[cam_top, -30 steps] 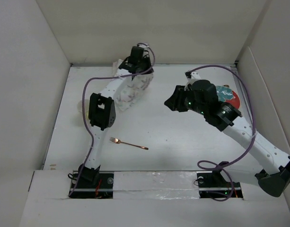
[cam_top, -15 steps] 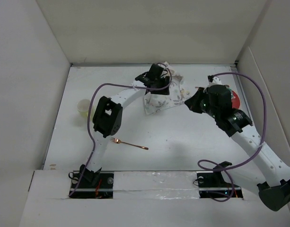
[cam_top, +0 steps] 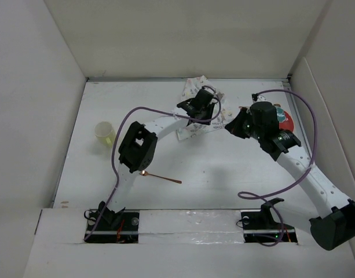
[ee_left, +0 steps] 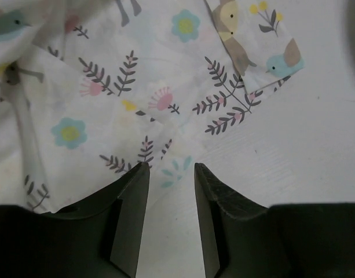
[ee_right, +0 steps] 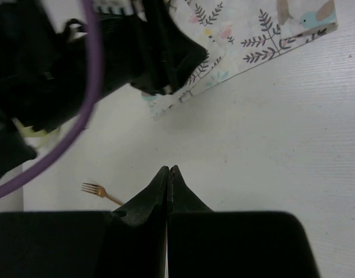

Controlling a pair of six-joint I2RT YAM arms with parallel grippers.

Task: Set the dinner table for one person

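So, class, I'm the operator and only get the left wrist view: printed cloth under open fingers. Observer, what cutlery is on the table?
Observer: One copper fork lies on the dinner table, towards its near edge, apart from the placemat.
Operator: Any cup?
Observer: A pale yellow cup stands near the table's left edge.
Operator: And the right gripper?
Observer: Shut, nothing between its fingers, over bare table beside the placemat.

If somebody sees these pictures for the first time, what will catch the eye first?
The crumpled placemat printed with birds and flowers stands out at the far middle of the white dinner table, the left gripper open over its edge. The right gripper hangs shut and empty just right of it. A copper fork lies nearer the bases, a pale yellow cup at the left.
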